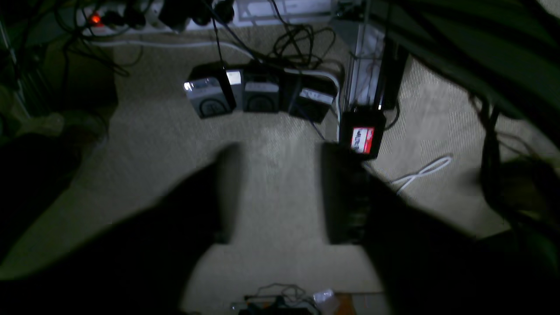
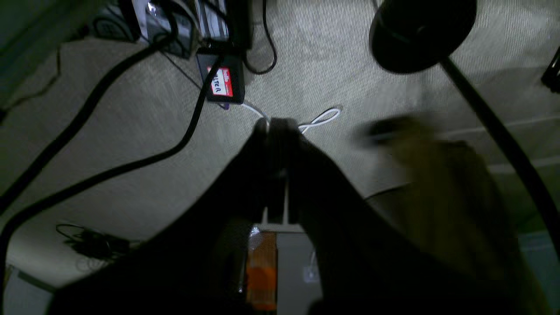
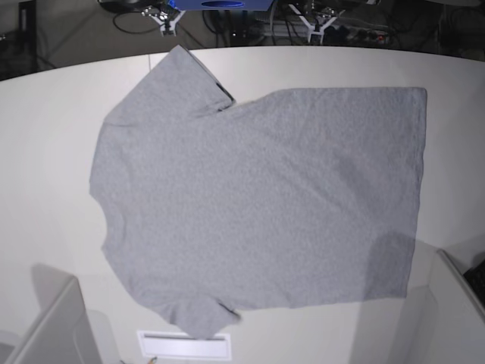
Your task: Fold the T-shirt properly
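Folding had not begun, as far as the pictures showed. In the base view the T-shirt (image 3: 258, 205) lay spread flat and plain side up on the table (image 3: 45, 152), collar end toward that view's left, hem toward its right, both sleeves out, with 0 folds made. Every fold was left to do.

Neither arm appeared in the base view. The right gripper (image 2: 276, 124) was clenched, its jaws pressed together on nothing, with carpet, cables and a black box beyond its tips. The left gripper (image 1: 280, 192) stood released, jaws apart and empty, with carpet and a row of black boxes (image 1: 260, 94) ahead of it. The shirt lay nowhere near either one.
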Robot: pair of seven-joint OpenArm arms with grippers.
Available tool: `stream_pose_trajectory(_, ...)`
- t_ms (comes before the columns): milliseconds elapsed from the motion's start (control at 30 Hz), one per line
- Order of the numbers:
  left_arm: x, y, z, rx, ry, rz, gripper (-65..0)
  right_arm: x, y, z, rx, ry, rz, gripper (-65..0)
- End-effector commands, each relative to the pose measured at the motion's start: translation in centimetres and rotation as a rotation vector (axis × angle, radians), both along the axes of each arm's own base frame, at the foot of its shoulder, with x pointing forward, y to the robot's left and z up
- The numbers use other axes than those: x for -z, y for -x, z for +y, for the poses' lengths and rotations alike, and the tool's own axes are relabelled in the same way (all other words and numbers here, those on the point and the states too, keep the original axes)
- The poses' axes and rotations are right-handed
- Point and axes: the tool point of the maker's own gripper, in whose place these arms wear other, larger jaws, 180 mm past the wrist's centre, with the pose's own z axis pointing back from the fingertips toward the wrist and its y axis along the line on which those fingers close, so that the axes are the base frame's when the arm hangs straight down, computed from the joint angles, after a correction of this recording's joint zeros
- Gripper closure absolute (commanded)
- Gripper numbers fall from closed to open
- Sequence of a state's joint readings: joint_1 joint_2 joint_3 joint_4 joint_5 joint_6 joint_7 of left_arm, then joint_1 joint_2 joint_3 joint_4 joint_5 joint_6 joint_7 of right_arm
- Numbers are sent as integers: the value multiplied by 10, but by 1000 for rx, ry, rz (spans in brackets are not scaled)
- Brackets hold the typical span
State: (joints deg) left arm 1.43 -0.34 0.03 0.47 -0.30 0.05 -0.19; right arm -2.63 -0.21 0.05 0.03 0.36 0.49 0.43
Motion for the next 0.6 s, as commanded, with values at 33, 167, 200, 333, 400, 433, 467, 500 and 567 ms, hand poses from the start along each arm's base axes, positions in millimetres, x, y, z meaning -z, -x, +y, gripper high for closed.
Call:
stream_pose_trajectory(33, 0, 3, 2, -1, -7, 5, -444, -1, 7, 0, -1, 2, 16, 0)
stream_pose_trajectory(167, 0, 2, 1, -1, -5, 4, -543, -1, 9, 1, 2, 0, 20, 0)
stream_pose_trajectory(200, 0, 2, 1, -1, -5, 2, -541, -1, 9, 1, 2, 0, 20, 0)
stream_pose_trajectory(333, 0, 4, 1, -1, -5, 5, -540, -1, 8, 1, 5, 0, 19, 0)
stream_pose_trajectory(400, 0, 5, 1, -2, -6, 13, -530, 0, 4, 2, 5, -1, 11, 0)
stream_pose_trajectory(433, 0, 6, 1, -2, -6, 15, -504, 0, 3, 2, 7, -1, 10, 0)
stream_pose_trajectory(467, 0, 6, 1, -2, -6, 15, -444, 0, 3, 2, 7, -1, 10, 0)
stream_pose_trajectory(500, 0, 6, 1, -2, -6, 15, -370, 0, 4, 2, 7, -1, 11, 0)
stream_pose_trajectory(567, 0, 6, 1, -2, -6, 15, -161, -1, 7, 2, 5, -1, 16, 0)
